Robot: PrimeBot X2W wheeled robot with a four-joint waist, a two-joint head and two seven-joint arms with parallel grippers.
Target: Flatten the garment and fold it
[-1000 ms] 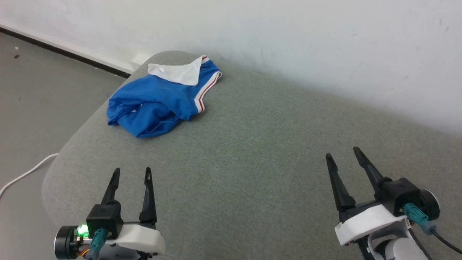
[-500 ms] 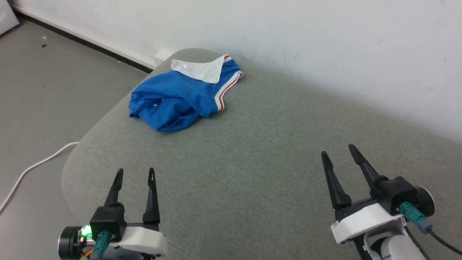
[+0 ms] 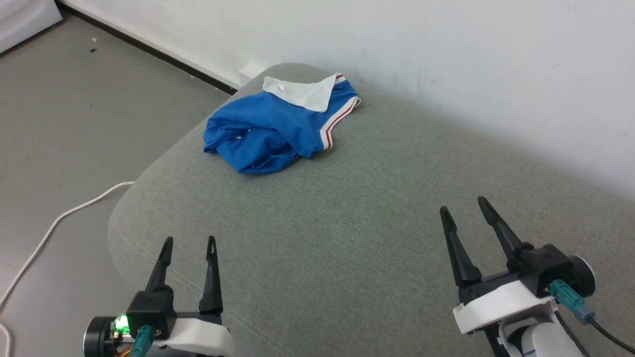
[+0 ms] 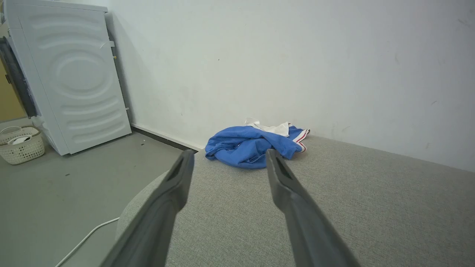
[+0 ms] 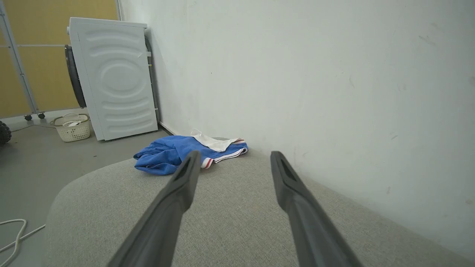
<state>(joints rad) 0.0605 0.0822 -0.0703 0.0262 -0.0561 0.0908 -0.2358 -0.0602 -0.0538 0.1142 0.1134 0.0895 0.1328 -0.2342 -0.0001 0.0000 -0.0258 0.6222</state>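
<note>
Grey cushion (image 3: 347,223), garment (image 3: 278,131) crumpled on it, basket (image 4: 24,152) w/ white item (image 4: 19,139)

Nothing legible: no text, label, brand, number or sign to be read. On the crumpled garment (image 3: 278,129), a trace of white among the blue folds, too small to make out.

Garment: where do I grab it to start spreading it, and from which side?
Probably the striped edge of the garment, approached from the robot's right over the bare cushion. That edge lies exposed and fairly straight; the blue part toward the left corner is bunched in folds. The left gripper and right gripper are open, well short of it.
</note>
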